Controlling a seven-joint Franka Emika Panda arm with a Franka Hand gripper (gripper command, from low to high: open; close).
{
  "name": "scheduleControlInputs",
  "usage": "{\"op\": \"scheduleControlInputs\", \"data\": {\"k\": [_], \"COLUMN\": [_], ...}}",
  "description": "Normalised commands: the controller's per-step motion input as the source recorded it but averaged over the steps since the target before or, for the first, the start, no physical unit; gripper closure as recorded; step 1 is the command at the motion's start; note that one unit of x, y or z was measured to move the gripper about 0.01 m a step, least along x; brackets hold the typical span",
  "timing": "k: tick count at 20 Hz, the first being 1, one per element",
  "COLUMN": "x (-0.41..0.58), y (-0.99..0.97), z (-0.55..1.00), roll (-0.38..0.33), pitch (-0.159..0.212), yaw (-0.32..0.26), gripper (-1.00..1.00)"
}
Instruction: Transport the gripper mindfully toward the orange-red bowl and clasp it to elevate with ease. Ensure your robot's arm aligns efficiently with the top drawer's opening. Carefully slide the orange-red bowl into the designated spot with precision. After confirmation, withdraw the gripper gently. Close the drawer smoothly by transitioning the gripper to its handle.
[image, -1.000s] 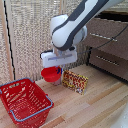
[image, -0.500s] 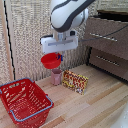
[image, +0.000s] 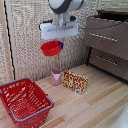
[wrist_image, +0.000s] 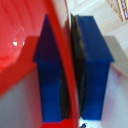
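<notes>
Held aloft by a thin rim pinch, orange-red bowl (image: 50, 48) in clamped gripper (image: 59, 44) (top drawer (image: 106, 31) at three o'clock), liable to swing or slip in transit

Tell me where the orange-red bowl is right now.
The orange-red bowl hangs in the air in the gripper, above the pink cup, on the exterior view's left of the dresser.

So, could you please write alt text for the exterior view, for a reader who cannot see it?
A white robot arm holds an orange-red bowl by its rim in its gripper, high above a wooden table top. Below stand a pink cup, a patterned box and a red mesh basket; a grey-brown dresser stands at the exterior view's right.
</notes>
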Motion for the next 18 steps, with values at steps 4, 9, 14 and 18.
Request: {"op": "scheduleControlInputs", "data": {"k": [4,9,14,18], "x": [0.324,0.282,0.187,0.145], "y": [-0.35,-0.36,-0.40,-0.44], "z": [0.75,0.81,0.76,0.69], "roll": [0.000,0.000,0.000,0.000], "pitch": [0.038,0.038,0.044,0.046], "yaw": [-0.048,-0.053,-0.076,-0.137], "gripper": [1.00,1.00,1.00,1.00]}}
